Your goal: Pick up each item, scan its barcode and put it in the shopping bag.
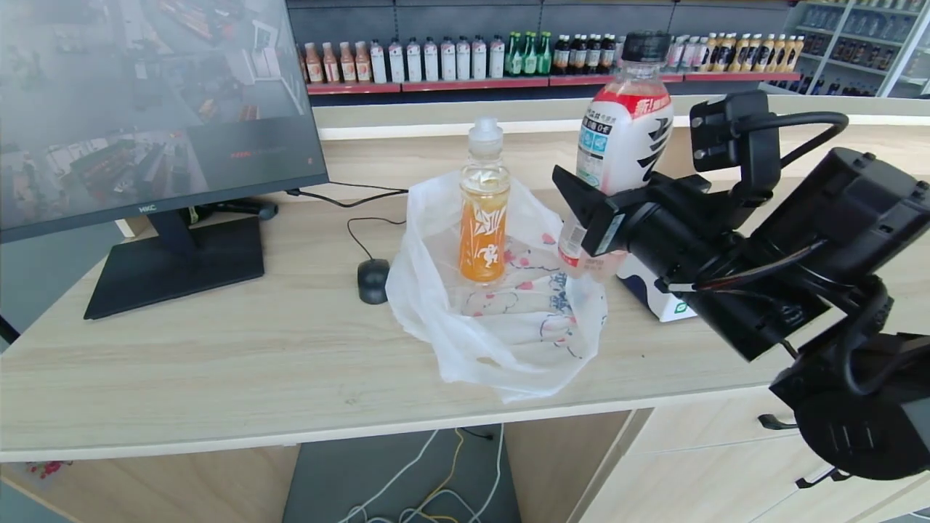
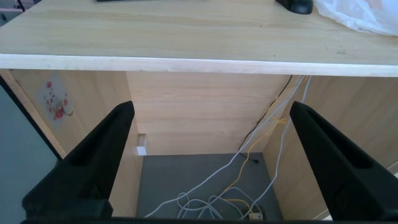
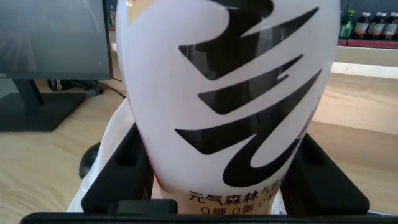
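Left gripper (image 2: 211,109) spread wide and empty below the counter (image 2: 186,37), orange drink bottle (image 1: 483,218) upright in the shopping bag (image 1: 508,334), just left of the right gripper (image 1: 607,214), its fingers clamped on a white-labelled bottle (image 1: 626,123) (black cap up)

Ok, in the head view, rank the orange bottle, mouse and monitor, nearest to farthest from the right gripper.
1. Orange bottle, standing in the bag, just left of the right gripper.
2. Mouse, on the counter left of the bag.
3. Monitor, at the far left.
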### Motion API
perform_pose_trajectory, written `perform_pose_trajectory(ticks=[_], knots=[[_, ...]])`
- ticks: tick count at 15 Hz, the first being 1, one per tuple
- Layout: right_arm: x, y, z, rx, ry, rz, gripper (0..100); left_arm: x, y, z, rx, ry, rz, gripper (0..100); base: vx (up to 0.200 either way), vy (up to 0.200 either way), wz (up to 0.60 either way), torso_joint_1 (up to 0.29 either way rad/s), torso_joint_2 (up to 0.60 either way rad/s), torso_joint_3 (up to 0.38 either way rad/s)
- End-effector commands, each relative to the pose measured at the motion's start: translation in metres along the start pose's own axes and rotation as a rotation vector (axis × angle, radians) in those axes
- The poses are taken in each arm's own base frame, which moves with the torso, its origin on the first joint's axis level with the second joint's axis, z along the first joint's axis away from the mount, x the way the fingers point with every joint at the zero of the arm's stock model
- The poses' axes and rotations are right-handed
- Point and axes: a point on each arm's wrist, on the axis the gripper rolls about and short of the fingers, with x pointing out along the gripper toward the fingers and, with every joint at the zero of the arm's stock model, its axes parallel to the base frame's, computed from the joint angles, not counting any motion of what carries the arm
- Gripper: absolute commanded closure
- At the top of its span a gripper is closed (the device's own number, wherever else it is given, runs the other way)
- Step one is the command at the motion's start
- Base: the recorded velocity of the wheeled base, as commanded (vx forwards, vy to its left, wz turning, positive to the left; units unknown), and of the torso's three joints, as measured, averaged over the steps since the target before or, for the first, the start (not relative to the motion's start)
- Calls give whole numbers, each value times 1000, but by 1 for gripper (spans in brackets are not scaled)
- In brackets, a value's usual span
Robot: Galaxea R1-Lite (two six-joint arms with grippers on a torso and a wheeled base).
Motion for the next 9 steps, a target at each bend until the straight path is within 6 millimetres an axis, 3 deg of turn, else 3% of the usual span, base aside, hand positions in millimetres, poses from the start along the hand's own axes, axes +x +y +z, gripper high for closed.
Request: perform_pose_trajectory(ticks=[1,9], knots=[[10,5,-25,-4,34,4,100,0,0,0,0,-1,1,0,0,0,0,0,0,0],[33,11,-50,48,26,1,100,0,0,0,0,-1,1,0,0,0,0,0,0,0]])
